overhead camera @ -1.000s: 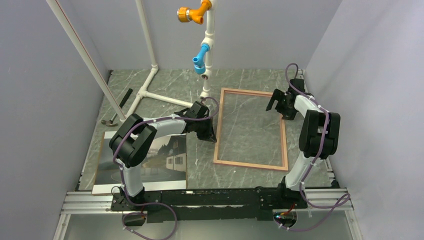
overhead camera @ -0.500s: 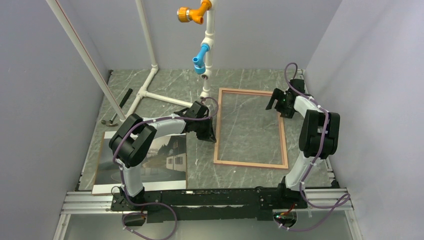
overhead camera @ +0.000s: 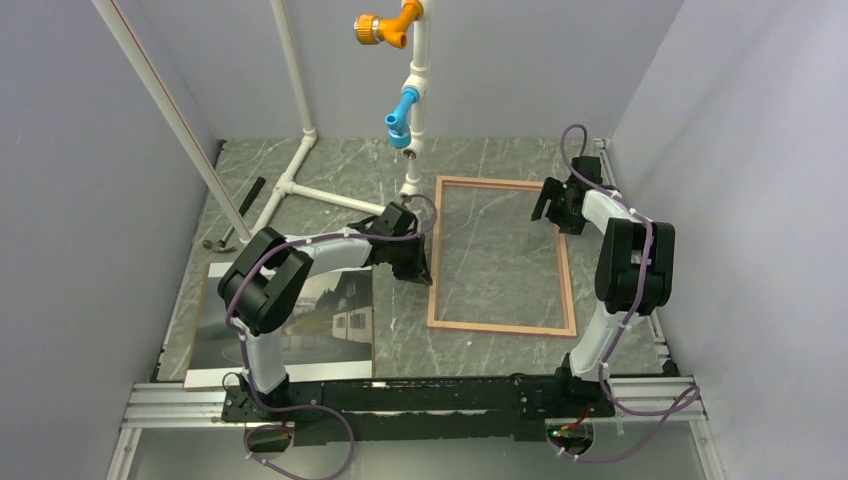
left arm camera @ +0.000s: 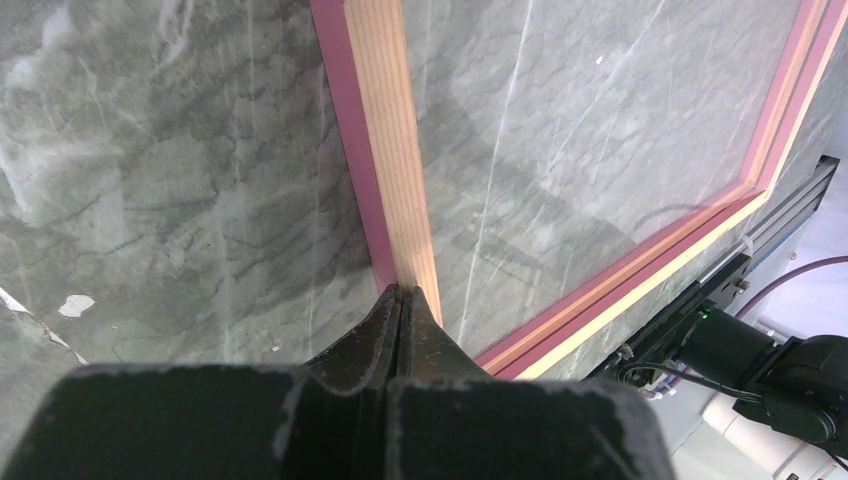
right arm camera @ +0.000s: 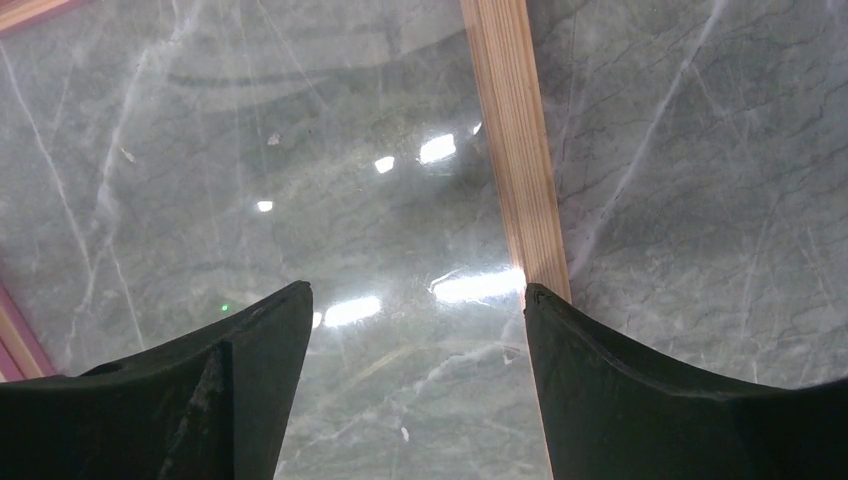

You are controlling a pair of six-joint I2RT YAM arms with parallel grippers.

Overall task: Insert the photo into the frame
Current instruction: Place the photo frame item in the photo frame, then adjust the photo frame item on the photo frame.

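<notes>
Top external view: a grey marble tabletop (overhead camera: 470, 160) between pale walls, both arms reaching away from the near edge. The frame (overhead camera: 500, 327) lies flat, tan wood side up, between the two sets of jaws. The left arm (overhead camera: 330, 250) puts its jaws, which are closed, at the near part of the frame's left rail. The right arm (overhead camera: 625, 255) holds its jaws above the far right corner, spread apart. The photo (overhead camera: 345, 310) lies flat on a brown board (overhead camera: 205, 300), to the left of the left jaws and nearer the arm bases, well apart from the frame (the left arm covers part of it). A white pipe stand (overhead camera: 300, 185) and a hammer (overhead camera: 225, 238) sit beyond and left of the left jaws.

Left wrist view: the two black fingers (left arm camera: 375, 335) are pressed together with nothing between them. Their tips meet the tan rail of the frame (left arm camera: 400, 180), which runs straight away from them; its pink outer edge lies just left of the tips, the clear pane to the right.

Right wrist view: the jaws stand wide apart and grip nothing. The left finger (right arm camera: 230, 380) hangs over the glossy pane (right arm camera: 300, 150). The right finger (right arm camera: 640, 380) has its inner tip just beside the tan rail (right arm camera: 510, 130). Whether it touches cannot be told.
</notes>
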